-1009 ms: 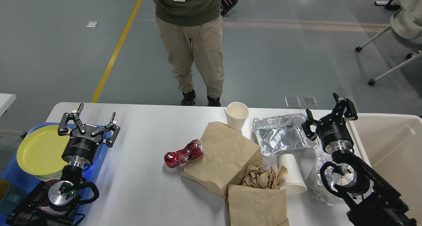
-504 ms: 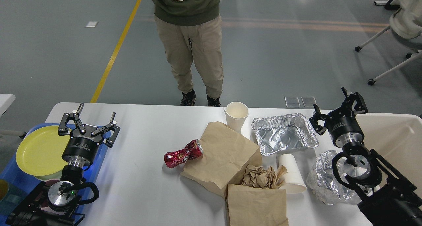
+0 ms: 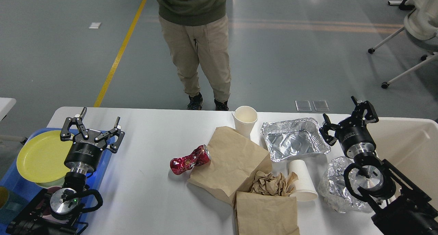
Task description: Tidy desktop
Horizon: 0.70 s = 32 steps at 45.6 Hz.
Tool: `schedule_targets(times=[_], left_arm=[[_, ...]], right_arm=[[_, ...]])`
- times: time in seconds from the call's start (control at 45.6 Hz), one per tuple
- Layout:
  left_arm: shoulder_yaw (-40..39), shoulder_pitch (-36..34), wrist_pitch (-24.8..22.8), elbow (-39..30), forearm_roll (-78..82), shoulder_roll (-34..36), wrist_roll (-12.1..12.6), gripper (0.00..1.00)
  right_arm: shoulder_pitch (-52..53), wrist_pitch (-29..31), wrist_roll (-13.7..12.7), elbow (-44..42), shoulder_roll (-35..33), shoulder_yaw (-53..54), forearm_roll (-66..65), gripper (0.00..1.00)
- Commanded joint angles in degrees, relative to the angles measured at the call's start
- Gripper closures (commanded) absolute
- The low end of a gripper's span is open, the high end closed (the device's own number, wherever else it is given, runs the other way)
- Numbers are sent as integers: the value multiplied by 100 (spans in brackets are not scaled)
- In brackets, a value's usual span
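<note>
White desktop (image 3: pixel 143 194) fills the lower frame, strewn at centre with a crushed red can (image 3: pixel 190 160), brown paper bags (image 3: pixel 232 161), paper cups (image 3: pixel 245 120) and a foil tray (image 3: pixel 295 139). Left gripper (image 3: pixel 97 122), lower left, spread wide and empty above a yellow plate (image 3: pixel 39 156). Right gripper (image 3: pixel 345 115), right of the tray, fingers parted, holding nothing.

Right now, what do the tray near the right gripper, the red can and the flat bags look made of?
The tray looks like thin aluminium foil: shiny silver with creased walls and a crimped rim. The red can seems thin metal, glossy printed and crushed in the middle. The flat bags look like matte brown kraft paper, with sharp folds and a crumpled wad beside them.
</note>
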Motion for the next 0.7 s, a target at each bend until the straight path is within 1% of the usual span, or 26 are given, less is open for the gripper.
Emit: schedule_targets(times=[0.0,0.461,0.68], left_arm=[[0,0,0,6,0,0,0,4],[0,0,0,6,0,0,0,4],[0,0,0,6,0,0,0,4]], right_arm=[[5,-7,0,-4,2,-31,-9,0],[93,81,-26,23,29,-31,-9,0],[356,81,-26,5,-24,-163,-9,0]])
